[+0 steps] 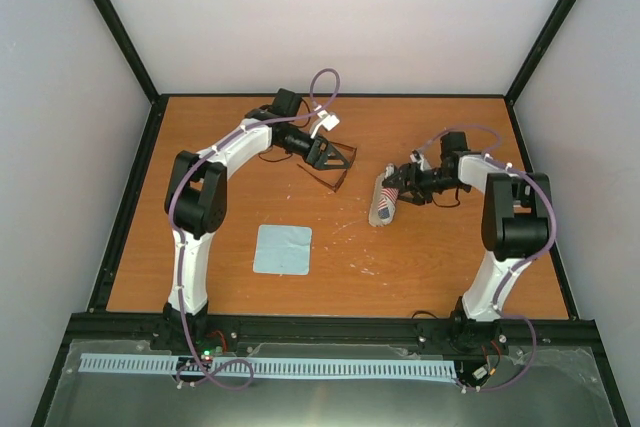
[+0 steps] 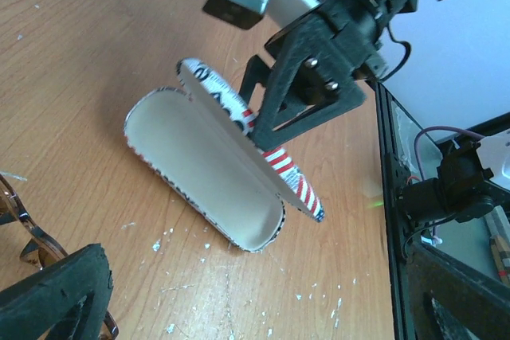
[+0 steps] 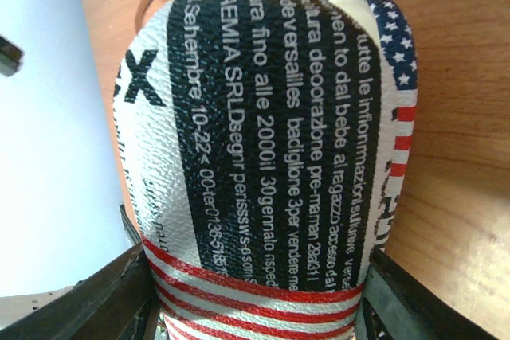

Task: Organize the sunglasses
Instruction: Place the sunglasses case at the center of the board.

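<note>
While the right end effector [image 2: 259, 127] pinches only the lid [image 2: 293, 183] of the open case [image 2: 203, 166], it could slip shut. The left end effector [image 1: 338, 159] gapes empty by the sunglasses [image 2: 32, 236], left of the case.

The left arm [image 1: 195, 197] is showing white tubes and fat black joints; the right arm [image 1: 510, 222] is looking the same; purple cables [image 1: 325, 71] are looping along both; two silver screws [image 2: 311, 61] are shining on a black bracket [image 2: 307, 105].

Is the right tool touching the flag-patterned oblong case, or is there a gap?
Touching. In the left wrist view, the right tool clamps the raised lid of the flag-patterned oblong case, with its black finger pressed against the striped outside.
</note>
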